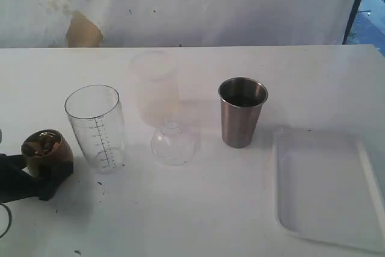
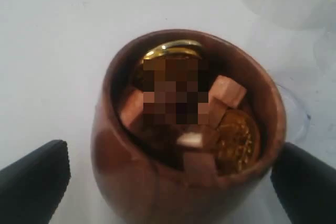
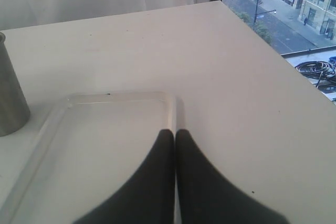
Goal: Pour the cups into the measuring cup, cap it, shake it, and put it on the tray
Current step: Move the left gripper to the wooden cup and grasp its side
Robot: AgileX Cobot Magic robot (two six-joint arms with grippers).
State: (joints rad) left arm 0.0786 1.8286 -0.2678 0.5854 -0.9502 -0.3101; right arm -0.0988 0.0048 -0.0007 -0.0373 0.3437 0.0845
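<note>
Left gripper (image 2: 170,169) is standing released, its matte black fingers (image 2: 34,182) flanking the brown cup (image 2: 189,129). A gap is showing on one side; the other side is too close to tell if it is touching. The brown cup is sitting at the near left edge of the white table (image 1: 198,209). It is rounded and wood-grained with a glossy rim, and is holding small tan blocks (image 2: 228,90) and embossed gold discs (image 2: 239,140).

Measuring cup (image 1: 96,127) is standing upright just beside the brown cup: a clear plastic cylinder with a rounded base and black graduations facing front.

A frosted cup (image 1: 155,85) is standing behind a clear dome lid (image 1: 173,144) at the middle.

Steel tumbler (image 1: 242,112) is standing right of centre, tapered, with a brushed metal finish.

Tray (image 1: 328,188) is lying at the near right, flat white plastic with rounded corners and a low rim.

Right gripper (image 3: 175,137) is hovering over the tray's corner, its curved black fingers clenched together and gripping nothing.
</note>
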